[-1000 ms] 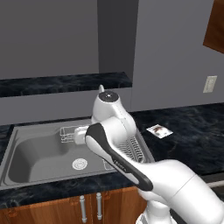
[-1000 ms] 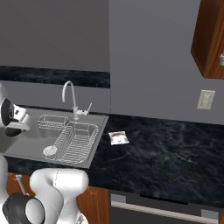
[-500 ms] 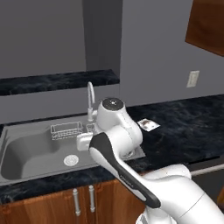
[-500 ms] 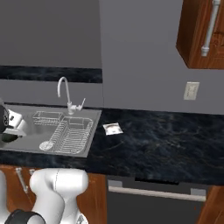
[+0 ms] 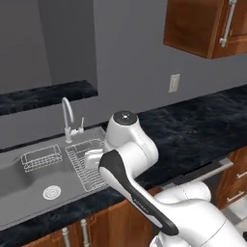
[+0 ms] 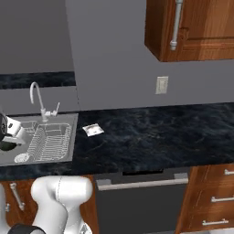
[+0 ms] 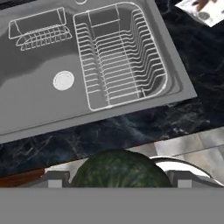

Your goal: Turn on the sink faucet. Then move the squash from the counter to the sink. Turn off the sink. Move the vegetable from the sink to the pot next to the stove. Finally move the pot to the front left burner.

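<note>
Squash (image 7: 120,168) sits between the fingers (image 7: 57,178), one tip on each side of it. Fingers stand wide and are closed on the squash, so it is held up off everything. In the hand view it hangs at the near side of the sink (image 7: 35,100), over the strip of black surface (image 7: 131,127) in front of the basin. In the right base view the same dark green ball (image 6: 5,146) shows at the far left edge, under the hand, over the left end of the sink (image 6: 68,119).

Left to right:
- Left basin: round drain (image 7: 63,80), bare steel around it. Small wire basket (image 7: 39,28) at the far side of that basin.
- Sink faucet (image 6: 36,93) on the far rim between the basins, gooseneck upright, small lever (image 6: 55,109) just right of its base, tilted.
- Right basin: large wire rack (image 7: 118,57) lying in it, covering most of the floor.
- Just right of the sink: small white packet (image 6: 93,130) flat on the surface, apart from the sink rim.
- Right of that, open black marble surface (image 6: 151,132) running to the right edge.
- Wall outlet (image 6: 161,85) above the surface; brown upper cabinet (image 6: 201,27) with a steel bar handle at top right.
- Wooden drawers (image 6: 215,192) under the surface at far right.
</note>
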### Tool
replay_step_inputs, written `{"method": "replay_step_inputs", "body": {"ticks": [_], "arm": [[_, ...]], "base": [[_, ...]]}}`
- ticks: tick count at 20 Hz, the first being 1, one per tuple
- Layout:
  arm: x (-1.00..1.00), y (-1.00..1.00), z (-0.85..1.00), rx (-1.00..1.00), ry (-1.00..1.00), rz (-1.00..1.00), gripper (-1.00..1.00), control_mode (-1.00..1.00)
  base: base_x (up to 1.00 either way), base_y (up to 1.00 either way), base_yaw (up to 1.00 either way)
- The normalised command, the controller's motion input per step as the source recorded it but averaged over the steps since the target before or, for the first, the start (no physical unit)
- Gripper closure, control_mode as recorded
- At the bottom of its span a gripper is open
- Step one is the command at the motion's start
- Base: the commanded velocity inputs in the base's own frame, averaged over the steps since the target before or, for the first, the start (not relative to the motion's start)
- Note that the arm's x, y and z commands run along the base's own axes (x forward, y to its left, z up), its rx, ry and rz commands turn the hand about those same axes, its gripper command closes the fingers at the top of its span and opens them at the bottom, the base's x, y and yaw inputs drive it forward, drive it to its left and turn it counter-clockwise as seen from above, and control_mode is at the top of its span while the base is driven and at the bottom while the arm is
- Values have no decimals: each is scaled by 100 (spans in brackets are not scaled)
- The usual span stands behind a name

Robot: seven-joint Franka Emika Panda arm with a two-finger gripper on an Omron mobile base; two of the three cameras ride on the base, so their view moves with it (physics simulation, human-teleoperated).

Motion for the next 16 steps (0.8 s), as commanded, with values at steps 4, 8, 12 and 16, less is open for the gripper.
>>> {"method": "replay_step_inputs", "body": {"ticks": [4, 8, 12, 16], "arm": [[0, 0, 0, 0, 0, 0, 100, 100], [0, 0, 0, 0, 0, 0, 100, 100], [0, 0, 0, 0, 0, 0, 100, 100], [0, 0, 0, 0, 0, 0, 100, 100]], "base": [[0, -25, -43], [0, -45, -45], [1, -47, -46], [5, -42, -49]]}}
